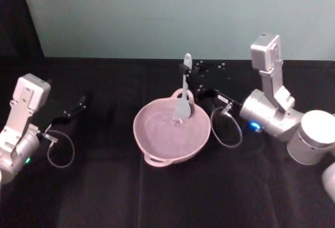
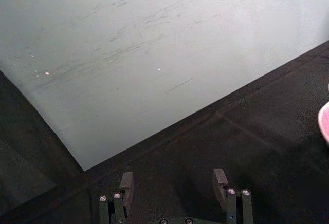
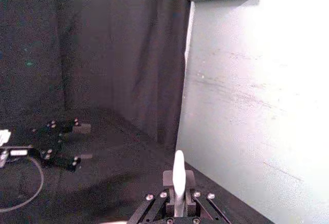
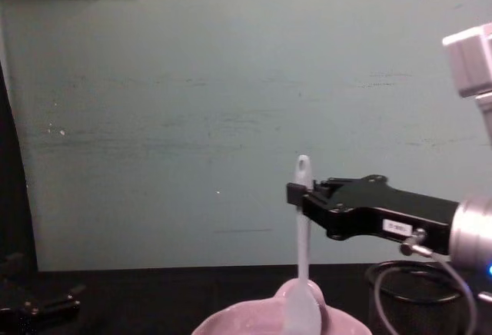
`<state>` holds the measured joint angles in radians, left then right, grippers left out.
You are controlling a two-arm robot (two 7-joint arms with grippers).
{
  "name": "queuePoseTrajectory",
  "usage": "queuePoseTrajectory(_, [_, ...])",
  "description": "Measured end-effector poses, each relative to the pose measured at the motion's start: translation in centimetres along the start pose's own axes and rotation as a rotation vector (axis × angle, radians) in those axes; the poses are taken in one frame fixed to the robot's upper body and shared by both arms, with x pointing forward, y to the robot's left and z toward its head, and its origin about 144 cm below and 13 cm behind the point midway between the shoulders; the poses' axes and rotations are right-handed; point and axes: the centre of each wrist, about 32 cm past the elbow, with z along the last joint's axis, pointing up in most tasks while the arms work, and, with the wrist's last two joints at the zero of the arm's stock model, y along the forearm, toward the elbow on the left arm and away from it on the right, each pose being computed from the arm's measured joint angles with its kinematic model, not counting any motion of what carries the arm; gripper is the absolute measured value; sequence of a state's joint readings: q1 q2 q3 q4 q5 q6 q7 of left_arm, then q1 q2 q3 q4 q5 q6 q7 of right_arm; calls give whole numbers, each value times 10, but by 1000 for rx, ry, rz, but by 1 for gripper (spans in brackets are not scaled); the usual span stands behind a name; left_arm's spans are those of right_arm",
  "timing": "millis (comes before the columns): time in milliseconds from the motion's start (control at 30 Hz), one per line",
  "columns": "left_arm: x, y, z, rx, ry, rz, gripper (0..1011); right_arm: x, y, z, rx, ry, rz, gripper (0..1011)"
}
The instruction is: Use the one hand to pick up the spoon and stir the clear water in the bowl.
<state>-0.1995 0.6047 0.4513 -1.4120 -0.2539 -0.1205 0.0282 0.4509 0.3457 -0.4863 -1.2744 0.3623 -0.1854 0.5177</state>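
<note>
Chest view: right gripper (image 4: 297, 194) clamped on spoon (image 4: 302, 262) near handle top. Spoon upright, scoop end hanging straight below gripper, inside bowl (image 4: 246, 318). Left gripper (image 2: 173, 180) parked well apart from bowl, jaws wide apart, holding nothing.

Right tool (image 4: 297, 192) clenched, left tool (image 2: 175, 181) spread

water (image 1: 166, 134): too faint against the pink to tell its level.
bowl (image 4: 231, 321): near half cut off by the chest view's lower edge; bare sliver at the left wrist view's edge.
spoon (image 4: 302, 235): scoop tip cropped at the chest view's lower edge; lower handle hidden behind the right gripper (image 3: 178, 179) in the right wrist view.
label (image 4: 397, 227): print too small to read.
left gripper (image 2: 175, 180): finger bases cropped.
</note>
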Motion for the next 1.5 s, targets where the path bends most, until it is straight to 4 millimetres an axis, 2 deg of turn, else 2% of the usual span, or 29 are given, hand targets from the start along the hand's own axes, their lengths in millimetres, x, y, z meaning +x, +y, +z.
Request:
queuePoseTrajectory(200, [0, 0, 0, 0, 0, 0, 1011, -4, -28, 11, -24, 19, 44, 114])
queuePoseTrajectory(367, [0, 0, 0, 0, 0, 0, 1011, -16, -38, 15, -18, 62, 94, 114])
queuePoseTrajectory(600, [0, 0, 0, 0, 0, 0, 1011, -36, -30, 14, -8, 118, 151, 114])
queuePoseTrajectory(767, [0, 0, 0, 0, 0, 0, 1011, -42, -10, 9, -3, 133, 164, 114])
queuePoseTrajectory(967, [0, 0, 0, 0, 0, 0, 1011, -36, 14, -1, -2, 118, 119, 114])
queuePoseTrajectory(1133, [0, 0, 0, 0, 0, 0, 1011, -23, 23, -4, 0, 87, 44, 114])
queuePoseTrajectory(1333, [0, 0, 0, 0, 0, 0, 1011, -11, 18, -1, -5, 53, -19, 114])
queuePoseTrajectory(1500, [0, 0, 0, 0, 0, 0, 1011, -5, 0, 6, -16, 32, -34, 114])
